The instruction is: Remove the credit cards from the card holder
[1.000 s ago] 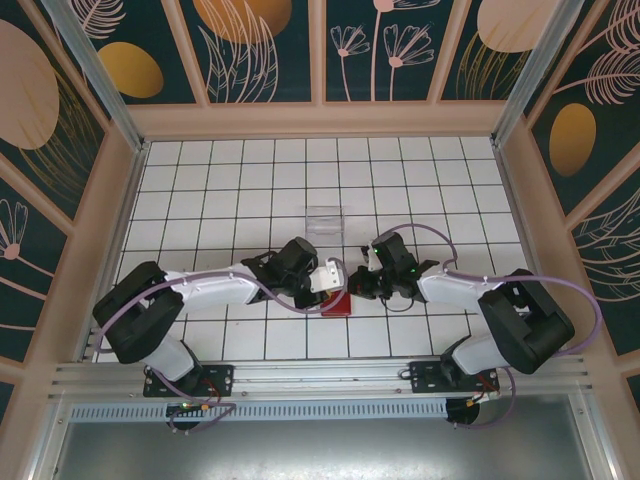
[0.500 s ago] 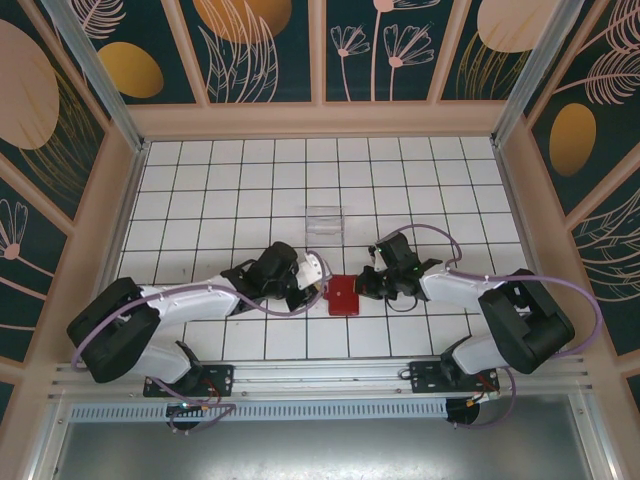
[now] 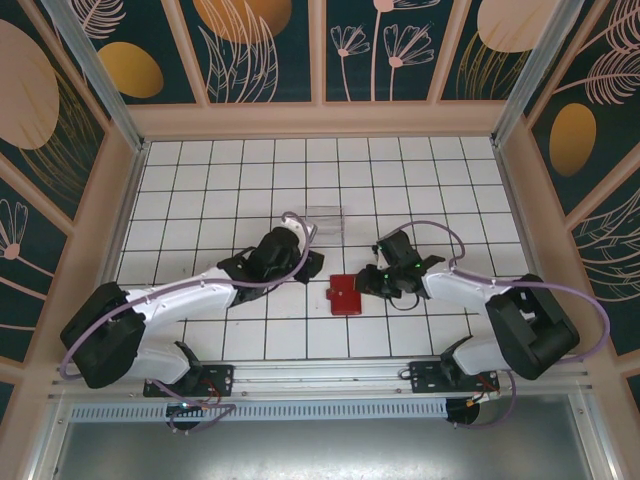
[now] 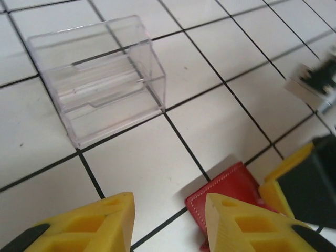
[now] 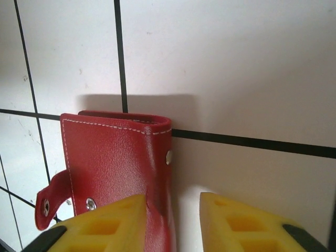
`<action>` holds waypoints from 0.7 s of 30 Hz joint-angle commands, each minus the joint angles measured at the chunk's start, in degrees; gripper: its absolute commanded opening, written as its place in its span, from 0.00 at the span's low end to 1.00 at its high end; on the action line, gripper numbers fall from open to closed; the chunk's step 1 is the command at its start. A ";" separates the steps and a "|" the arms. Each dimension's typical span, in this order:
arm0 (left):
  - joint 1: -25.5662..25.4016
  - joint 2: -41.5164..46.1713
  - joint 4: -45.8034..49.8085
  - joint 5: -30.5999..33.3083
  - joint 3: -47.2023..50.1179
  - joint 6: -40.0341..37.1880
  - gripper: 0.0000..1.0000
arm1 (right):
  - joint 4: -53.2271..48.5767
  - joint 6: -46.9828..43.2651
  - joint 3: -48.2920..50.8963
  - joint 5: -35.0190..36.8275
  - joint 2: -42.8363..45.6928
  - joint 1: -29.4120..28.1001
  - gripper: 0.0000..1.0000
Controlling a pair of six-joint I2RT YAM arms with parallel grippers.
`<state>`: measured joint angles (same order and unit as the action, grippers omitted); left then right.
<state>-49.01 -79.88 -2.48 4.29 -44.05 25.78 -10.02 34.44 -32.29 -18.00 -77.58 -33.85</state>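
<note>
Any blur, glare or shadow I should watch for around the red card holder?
Left wrist: clear box sharp, far right edge smeared, card holder corner legible. Right wrist: card holder crisp to its stitching, soft shadow on the tile beyond it, near fingers out of focus. Top external: even light, no glare; the clear box is faint against white tiles.
</note>
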 commanded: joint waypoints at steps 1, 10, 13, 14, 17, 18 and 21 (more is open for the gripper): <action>-0.15 -3.77 10.59 2.55 -5.41 13.39 0.44 | -3.80 -0.08 -1.14 2.96 3.25 0.75 0.35; -6.83 -14.51 21.19 -2.63 -13.62 22.45 0.59 | -6.39 0.11 1.29 3.85 9.31 4.42 0.38; -7.89 -16.03 21.47 -3.88 -13.70 23.25 0.61 | -6.78 -0.29 2.13 3.39 10.79 5.56 0.39; -8.00 -16.46 21.38 -4.41 -13.80 23.41 0.61 | -6.90 -0.42 2.36 3.20 11.02 5.92 0.39; -8.39 -17.48 21.03 -5.67 -14.04 23.31 0.61 | -6.95 -0.77 2.59 2.72 11.20 6.26 0.39; -8.46 -17.80 20.95 -5.87 -14.05 23.34 0.60 | -7.02 -0.86 2.59 2.62 11.20 6.41 0.39; -8.51 -18.03 21.08 -5.92 -14.08 23.53 0.60 | -6.97 -0.98 2.59 2.53 11.14 6.44 0.39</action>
<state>-57.04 -97.36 17.02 -0.38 -56.69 47.90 -15.62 34.41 -30.46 -15.46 -67.51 -27.83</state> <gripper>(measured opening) 0.599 0.393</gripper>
